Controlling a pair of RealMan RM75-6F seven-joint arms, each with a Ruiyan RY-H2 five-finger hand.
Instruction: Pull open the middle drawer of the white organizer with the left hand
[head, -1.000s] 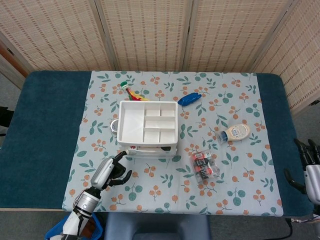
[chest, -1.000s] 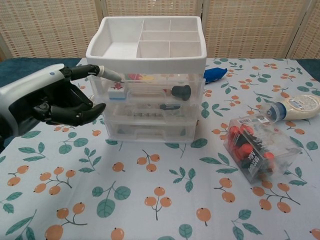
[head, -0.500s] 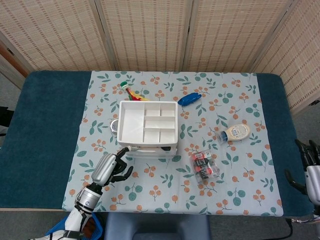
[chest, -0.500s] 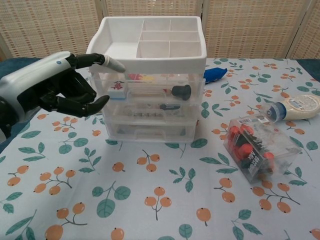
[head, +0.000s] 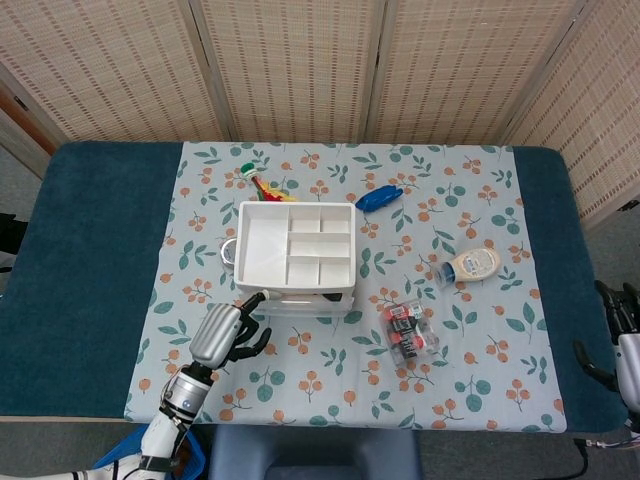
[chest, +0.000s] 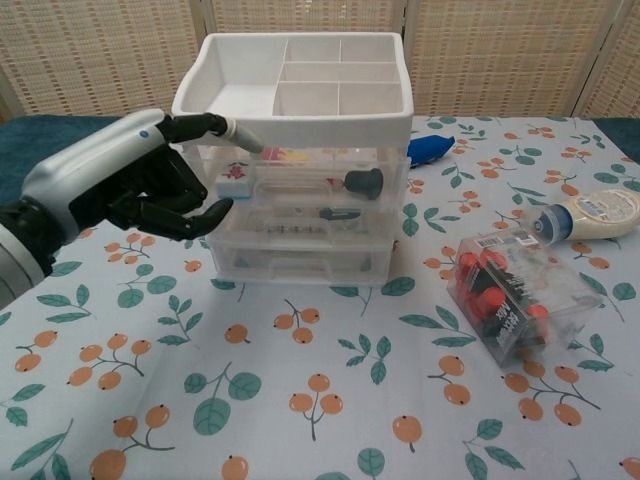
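As the approach closes: left hand now sits against the near-left corner of the organizer, further right and nearer the drawers than a second ago.
Left hand: empty, fingers loosely curled, one extended finger reaching up under the tray rim; it grasps nothing, and whether any fingertip touches the drawer fronts cannot be told.
Head view: left hand lies just near and left of the organizer, its forearm running down to the near table edge.
Middle drawer: middle drawer is flush with the top and bottom drawers, not yet pulled; its front faces the near side, at the centre of the floral cloth.
Change: over the last second the hand has slid a little right at the stack's left edge; the organizer has not moved.
Meaning: this reads as the end of the reach. The extended finger looks level with the top drawer, so it likely must drop and hook the middle pull before any tug.
Risk: a pull from the left corner may drag or twist the light stack rather than slide the drawer.
Right hand: right hand hangs at the far-right table edge, well apart, fingers spread on nothing.
Bystanders: clear box of red items and a bottle lie right of the organizer, apart from it.
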